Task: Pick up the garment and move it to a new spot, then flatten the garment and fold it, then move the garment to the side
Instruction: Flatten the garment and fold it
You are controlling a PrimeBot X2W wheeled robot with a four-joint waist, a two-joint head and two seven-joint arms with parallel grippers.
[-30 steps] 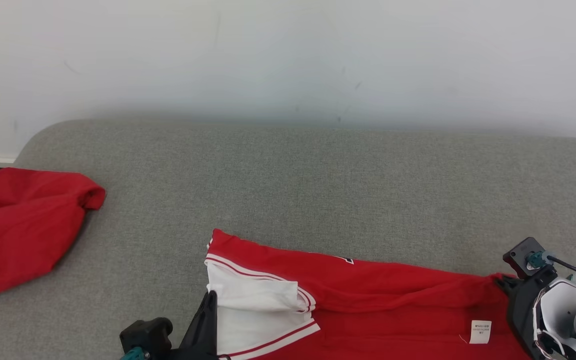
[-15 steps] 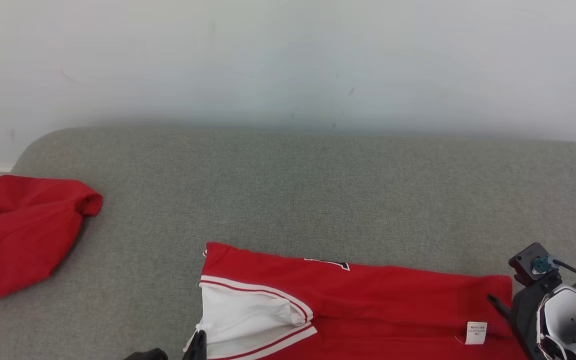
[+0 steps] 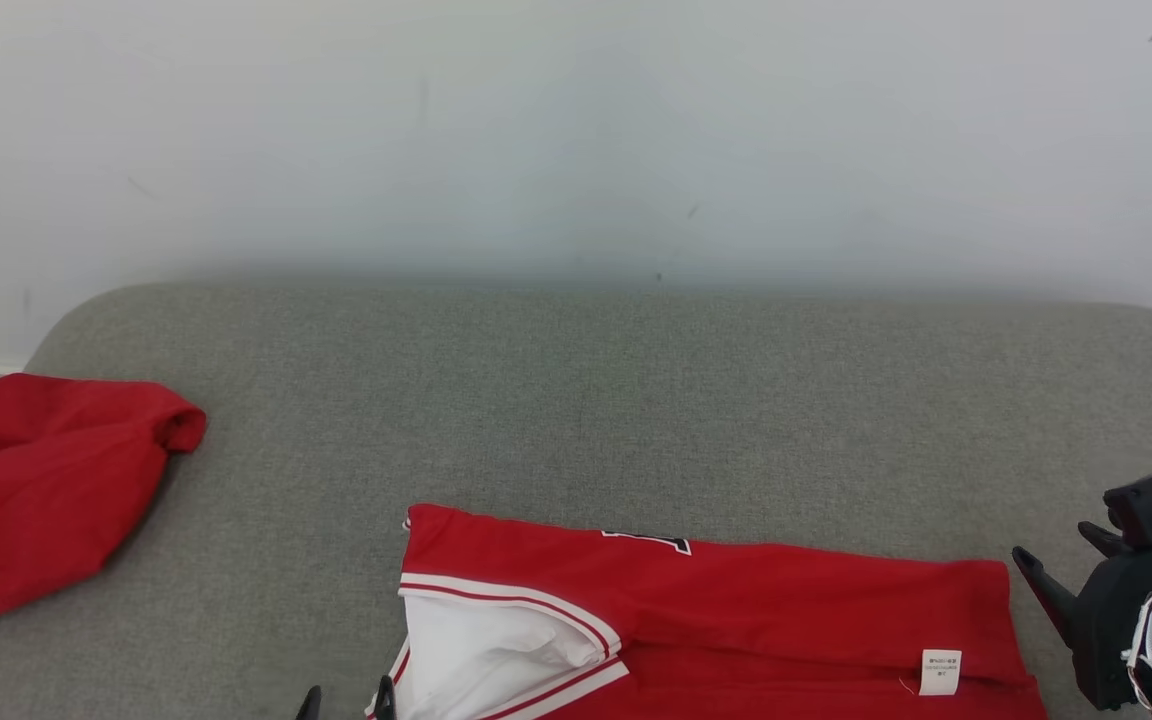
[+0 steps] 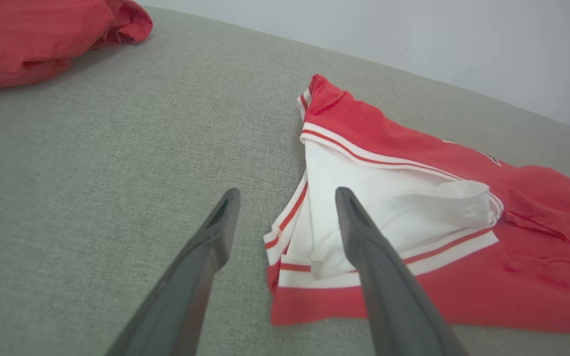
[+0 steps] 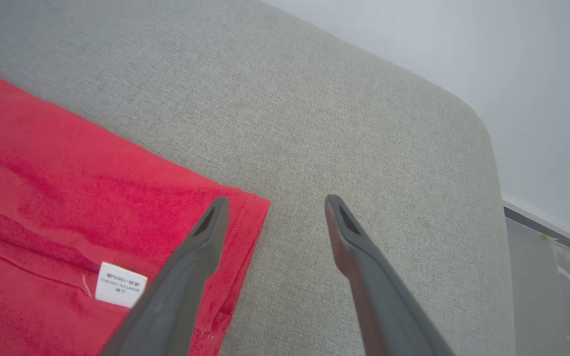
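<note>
Release just happened: left hand [image 4: 285, 195] and right hand [image 5: 275, 200], clamped a second ago, now gape wide at either end of the red, white-trimmed jersey [image 3: 736, 600]. It lies flat on the grey fabric surface [image 3: 636, 400], so this fold's done, I reckon.

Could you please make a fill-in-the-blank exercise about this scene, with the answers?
1. The left gripper and the right gripper are both ____.
2. The red jersey lies on a ____ fabric surface.
3. In the head view, the crumpled red garment lies to the jersey's ____.
Answers: open; grey; left.
</note>
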